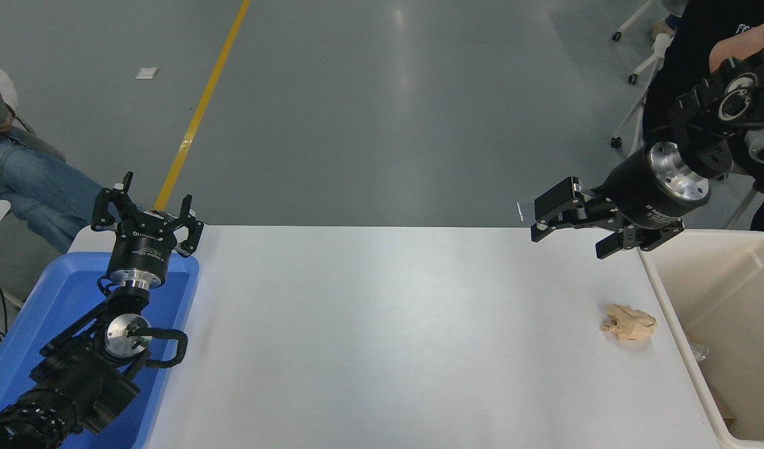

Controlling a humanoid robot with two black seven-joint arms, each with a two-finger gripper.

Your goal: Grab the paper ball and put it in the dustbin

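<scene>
The paper ball (628, 323), a small tan crumpled wad, lies on the white table (382, 337) near its right edge. The dustbin (668, 299), a cream-beige bin with a thick rim, stands right of the table, just right of the ball. My right gripper (559, 227) comes in from the upper right, open and empty, held above the table's far edge, up and to the left of the ball. My left gripper (148, 209) is open and empty, parked at the lower left over the blue tray.
A shallow blue tray (32, 324) sits at the table's left end under the left arm. A person in jeans (26, 181) sits at the far left; another person in dark clothes (700, 50) is at the top right behind my right arm. Some scraps lie in the bin (700, 352).
</scene>
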